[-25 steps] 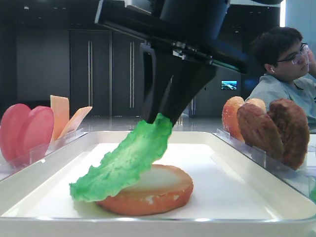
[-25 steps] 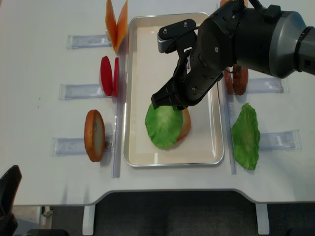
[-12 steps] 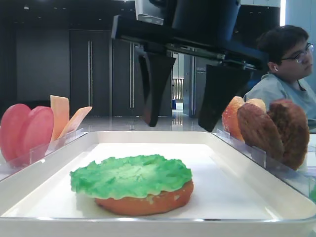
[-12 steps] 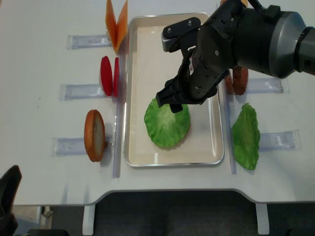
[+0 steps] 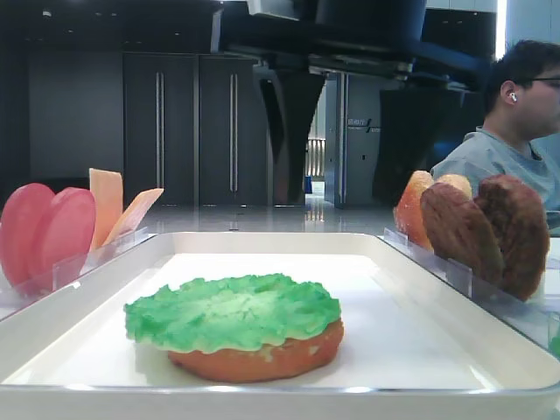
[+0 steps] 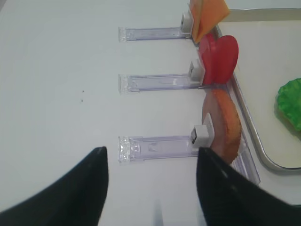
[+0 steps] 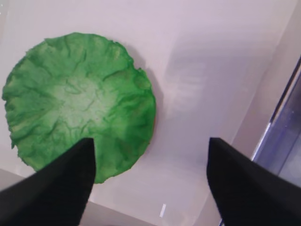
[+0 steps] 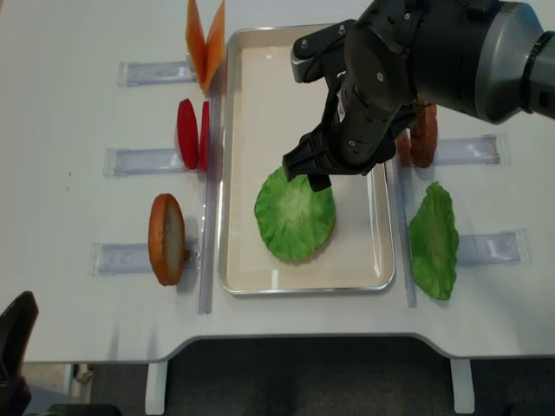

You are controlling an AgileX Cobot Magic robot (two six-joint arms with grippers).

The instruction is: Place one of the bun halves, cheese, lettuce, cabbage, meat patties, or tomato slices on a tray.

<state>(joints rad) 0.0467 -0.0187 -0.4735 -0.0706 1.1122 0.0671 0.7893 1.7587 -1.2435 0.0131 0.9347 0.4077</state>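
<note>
Lettuce (image 8: 294, 216) lying flat on a bun half (image 5: 262, 357) in the white tray (image 8: 238, 156).
Right gripper (image 7: 150, 181) hovers above, jaws spread wide, holding nothing.

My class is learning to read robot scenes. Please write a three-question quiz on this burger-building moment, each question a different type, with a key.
1. True or false: the lettuce lies flat on the bun half.
2. The right tool is: A) shut on the lettuce, B) open above the tray, C) out of view.
3. Fill in: the tomato slices stand to the ____ of the tray in the overhead view.

Key: 1 true; 2 B; 3 left.
</note>
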